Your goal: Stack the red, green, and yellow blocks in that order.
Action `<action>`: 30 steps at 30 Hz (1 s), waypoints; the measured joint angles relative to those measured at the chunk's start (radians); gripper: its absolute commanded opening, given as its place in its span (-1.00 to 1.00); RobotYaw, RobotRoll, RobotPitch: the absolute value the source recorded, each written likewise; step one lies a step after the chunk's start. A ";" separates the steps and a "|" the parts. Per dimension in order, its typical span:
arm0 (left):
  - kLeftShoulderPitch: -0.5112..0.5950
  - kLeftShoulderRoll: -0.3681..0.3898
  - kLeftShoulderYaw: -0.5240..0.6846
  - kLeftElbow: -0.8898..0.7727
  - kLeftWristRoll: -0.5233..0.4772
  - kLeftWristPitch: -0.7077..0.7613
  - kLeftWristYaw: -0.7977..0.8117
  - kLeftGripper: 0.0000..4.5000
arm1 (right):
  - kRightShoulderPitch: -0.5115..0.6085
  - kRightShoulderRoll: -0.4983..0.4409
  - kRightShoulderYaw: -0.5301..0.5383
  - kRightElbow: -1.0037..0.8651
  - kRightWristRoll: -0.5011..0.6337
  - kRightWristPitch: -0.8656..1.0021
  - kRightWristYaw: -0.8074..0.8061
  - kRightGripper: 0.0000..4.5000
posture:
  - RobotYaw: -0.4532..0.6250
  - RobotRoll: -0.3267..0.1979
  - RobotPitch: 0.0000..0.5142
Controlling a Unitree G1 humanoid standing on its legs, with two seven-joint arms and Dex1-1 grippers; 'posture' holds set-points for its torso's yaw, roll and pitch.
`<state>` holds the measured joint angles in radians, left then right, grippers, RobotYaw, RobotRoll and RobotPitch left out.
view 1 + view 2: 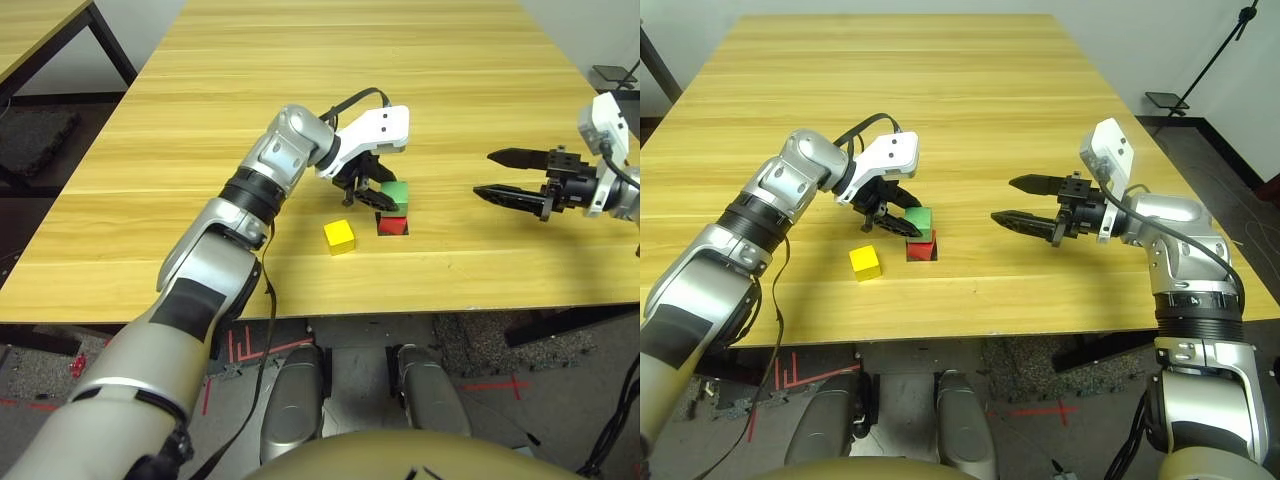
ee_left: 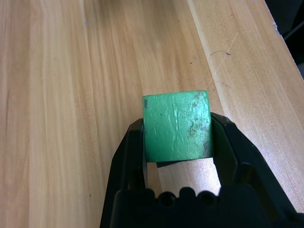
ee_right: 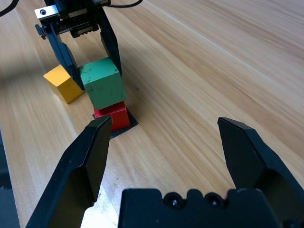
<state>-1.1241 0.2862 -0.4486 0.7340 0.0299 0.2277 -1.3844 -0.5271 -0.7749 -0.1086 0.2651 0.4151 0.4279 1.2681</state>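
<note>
While your left gripper (image 2: 178,126) pinches the green block (image 2: 176,126) between its two fingers, the red block (image 3: 113,115) lies directly beneath it on the black patch (image 1: 931,256). You have green over red, the green one slightly askew. The yellow block (image 1: 339,237) rests on the table (image 1: 300,284), near the pair and apart from the red. Your right gripper (image 1: 1010,202) stands wide and empty above the table, well apart from the blocks, its fingers pointing toward the pair.
</note>
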 measured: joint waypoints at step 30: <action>0.001 0.014 0.001 -0.080 0.044 0.048 -0.004 0.99 | 0.010 0.000 -0.010 -0.005 0.000 -0.001 -0.026 1.00 | -0.33 0.18 -0.62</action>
<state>-1.1227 0.2997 -0.4475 0.6538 0.0734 0.2759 -1.3888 -0.5172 -0.7747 -0.1188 0.2603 0.4153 0.4271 1.2420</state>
